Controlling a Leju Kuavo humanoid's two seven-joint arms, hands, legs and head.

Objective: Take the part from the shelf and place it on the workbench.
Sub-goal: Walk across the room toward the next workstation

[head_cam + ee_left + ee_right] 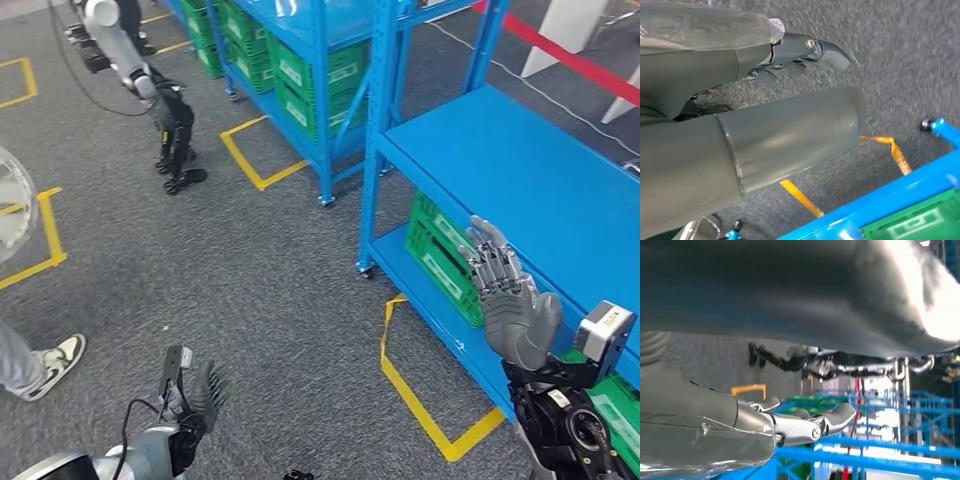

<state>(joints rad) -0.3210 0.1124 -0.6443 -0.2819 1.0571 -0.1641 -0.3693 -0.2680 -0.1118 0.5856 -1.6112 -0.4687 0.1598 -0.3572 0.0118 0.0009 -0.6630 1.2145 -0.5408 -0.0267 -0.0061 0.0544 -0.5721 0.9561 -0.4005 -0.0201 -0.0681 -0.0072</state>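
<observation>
My right robot hand (512,300) is hovering at about 4 o'clock in the head view, raised in front of the near blue shelf (528,180), fingers (490,262) extended and apart, palm flat, holding nothing. In the right wrist view the same robot hand (791,425) is showing straight, spread fingers (836,416) with blue shelf rails behind them.

My left robot hand (198,400) is hanging low at about 7 o'clock over the grey carpet floor (264,280), fingers apart and holding nothing. In the left wrist view, its thick thumb (791,135) and darker fingers (821,50) are lying straight over the carpet.

Green crates (441,255) are sitting on the lower level of the near shelf, at about 3 o'clock, just beside my right fingertips but not touching. I cannot tell which item is the part; none is lying on the shelf's top level.

A second blue shelf (317,60) with green crates (317,80) is standing at 12 o'clock. Another robot's arm (121,50) is reaching down at 11 o'clock. A person's shoe (56,362) is showing at 8 o'clock. Yellow tape (423,400) is marking the floor.
</observation>
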